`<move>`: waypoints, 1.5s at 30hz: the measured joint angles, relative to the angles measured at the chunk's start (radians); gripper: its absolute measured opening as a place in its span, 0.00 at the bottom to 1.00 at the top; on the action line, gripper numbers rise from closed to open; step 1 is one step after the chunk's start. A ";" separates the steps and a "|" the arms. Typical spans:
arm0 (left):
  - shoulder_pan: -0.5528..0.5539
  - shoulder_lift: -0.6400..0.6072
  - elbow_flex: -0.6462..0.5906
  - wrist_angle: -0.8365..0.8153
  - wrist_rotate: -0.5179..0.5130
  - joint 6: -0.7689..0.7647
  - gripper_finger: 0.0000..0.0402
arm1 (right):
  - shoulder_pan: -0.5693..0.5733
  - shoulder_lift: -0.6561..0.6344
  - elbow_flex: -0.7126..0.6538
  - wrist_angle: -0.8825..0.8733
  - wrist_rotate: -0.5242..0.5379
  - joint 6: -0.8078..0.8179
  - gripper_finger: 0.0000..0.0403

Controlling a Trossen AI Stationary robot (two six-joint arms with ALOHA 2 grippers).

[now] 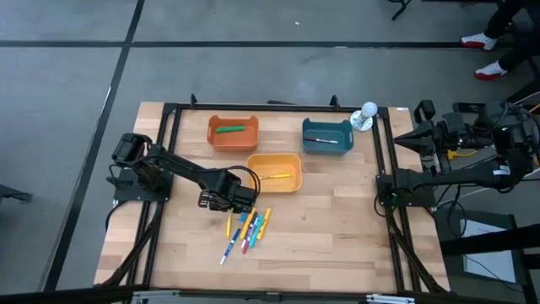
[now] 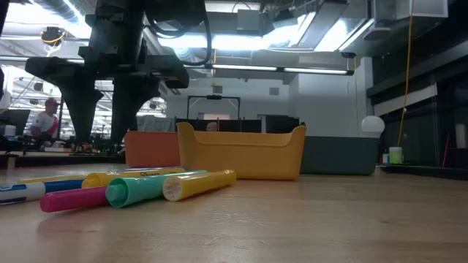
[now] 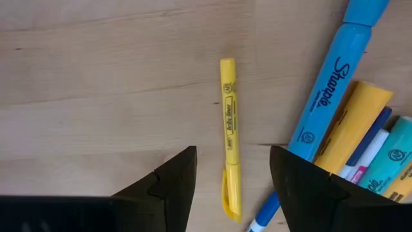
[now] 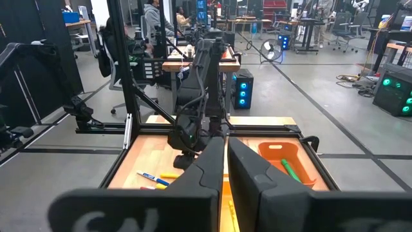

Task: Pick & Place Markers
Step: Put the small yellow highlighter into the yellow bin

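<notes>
Yellow is the marker [image 3: 230,135] we see lying flat on the wooden table [image 1: 337,228], between the open fingers of the left gripper [image 1: 229,203] just beside the yellow bin [image 1: 273,160], with nothing held, while the right gripper [image 4: 225,169] waits shut beyond the table's edge.

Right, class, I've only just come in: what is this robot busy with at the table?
It is sorting markers into bins. The left end effector hangs over the loose pile, its fingers open on either side of a yellow marker lying flat on the table, not gripped yet. The orange bin, the teal bin and the yellow bin each hold a marker already. The right end effector waits shut, off at the table's right edge.
</notes>
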 joint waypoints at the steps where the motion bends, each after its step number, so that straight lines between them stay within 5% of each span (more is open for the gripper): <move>1: 0.000 0.004 0.000 0.002 0.000 0.000 0.48 | 0.000 0.000 0.000 0.000 0.000 0.000 0.06; 45: -0.004 0.135 -0.027 0.122 -0.002 -0.027 0.48 | 0.000 0.000 0.000 0.000 0.000 0.000 0.06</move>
